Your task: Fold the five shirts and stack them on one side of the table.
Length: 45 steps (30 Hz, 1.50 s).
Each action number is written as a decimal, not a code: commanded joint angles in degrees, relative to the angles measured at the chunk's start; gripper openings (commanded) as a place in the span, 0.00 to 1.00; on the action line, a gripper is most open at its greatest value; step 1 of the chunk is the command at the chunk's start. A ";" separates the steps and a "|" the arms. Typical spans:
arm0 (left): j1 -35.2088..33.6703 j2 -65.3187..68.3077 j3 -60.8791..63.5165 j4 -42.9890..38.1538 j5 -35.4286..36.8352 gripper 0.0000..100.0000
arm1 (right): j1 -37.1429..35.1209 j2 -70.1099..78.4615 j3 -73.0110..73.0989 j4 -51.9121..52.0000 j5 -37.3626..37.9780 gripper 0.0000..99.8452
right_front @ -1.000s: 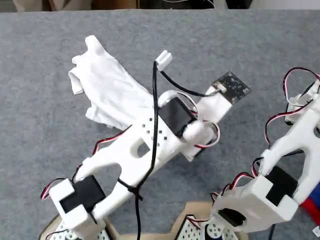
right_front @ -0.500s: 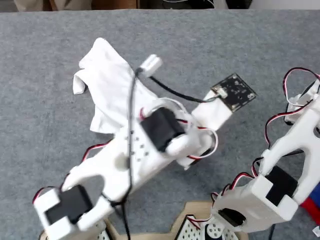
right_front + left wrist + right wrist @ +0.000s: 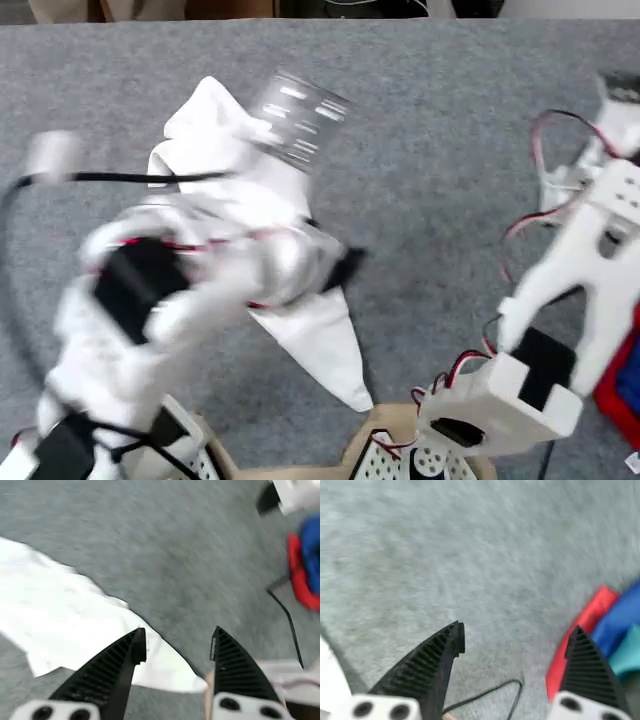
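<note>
left gripper (image 3: 177,636): jaws apart, holding nothing, above an edge of the white shirt (image 3: 318,340) | shirt: 1, crumpled on the grey table (image 3: 450,150), left of middle | right gripper (image 3: 516,630): jaws apart over the table, near red and blue cloth (image 3: 600,625), perhaps folded shirts

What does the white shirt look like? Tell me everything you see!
The white shirt is soft, thin-looking cloth, plain white, crumpled and not folded. It lies on the grey table, bunched at the far end, with a pointed corner stretching toward the near edge. The left arm hangs over its middle and hides part of it. The open left gripper is well above the shirt's edge; it does not touch the cloth.
</note>
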 commanded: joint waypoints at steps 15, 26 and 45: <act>-74.64 -14.29 27.69 -4.04 -9.58 0.22 | -47.08 26.95 -22.90 -0.62 -12.48 0.32; -84.75 -14.37 41.32 -10.81 -13.71 0.22 | -55.52 58.77 -59.47 0.26 -18.29 0.32; -85.01 -14.37 41.76 -8.26 -13.71 0.22 | -48.04 69.23 -71.16 1.32 -21.36 0.01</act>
